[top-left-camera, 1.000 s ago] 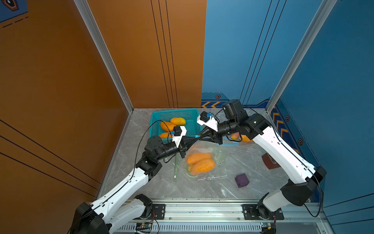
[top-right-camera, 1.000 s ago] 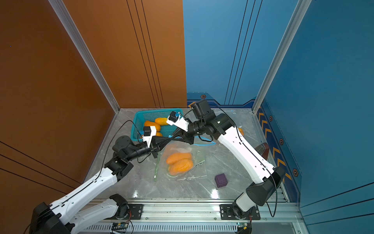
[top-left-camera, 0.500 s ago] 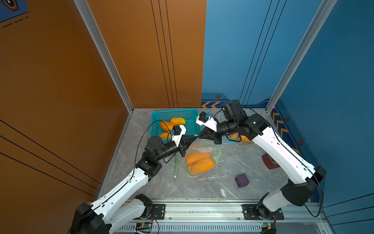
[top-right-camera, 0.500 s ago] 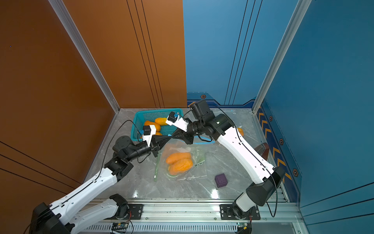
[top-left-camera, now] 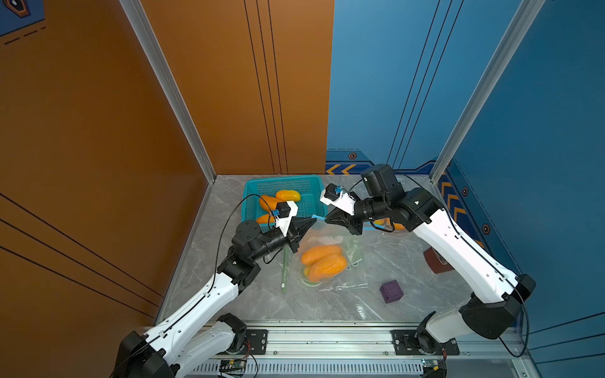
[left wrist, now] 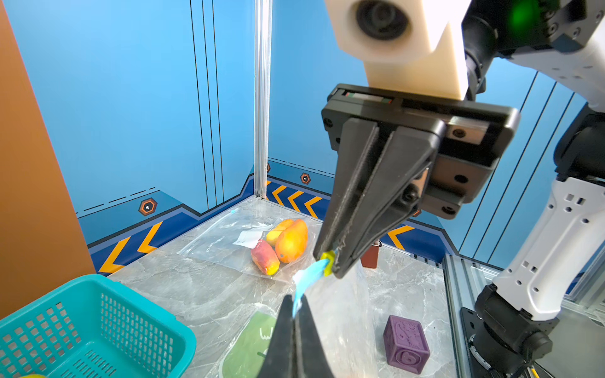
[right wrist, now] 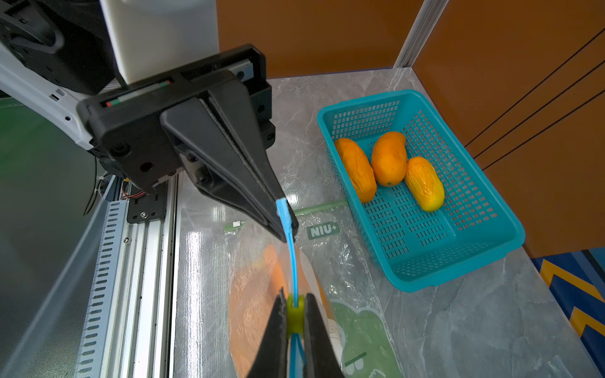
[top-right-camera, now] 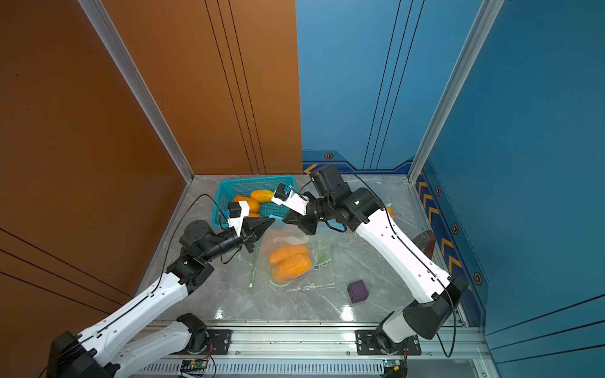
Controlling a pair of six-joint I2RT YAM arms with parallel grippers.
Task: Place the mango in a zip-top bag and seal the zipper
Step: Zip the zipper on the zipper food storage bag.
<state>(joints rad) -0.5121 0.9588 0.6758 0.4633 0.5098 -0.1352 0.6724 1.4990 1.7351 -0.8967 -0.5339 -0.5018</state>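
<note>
Right wrist: zipper slider (right wrist: 294, 315) within right gripper (right wrist: 295, 294), mango (right wrist: 252, 294) apparently beneath

In both top views the right arm (top-left-camera: 442, 235) covers most of a second fruit bag (top-left-camera: 381, 224), and the left wrist camera (top-left-camera: 285, 209) hides part of one basket mango (top-left-camera: 263, 218); in the right wrist view the bagged mangoes (right wrist: 252, 294) are blurred

The left arm (top-left-camera: 203, 296) and right arm (top-left-camera: 458, 245) lean inward (jaws clamped).
</note>
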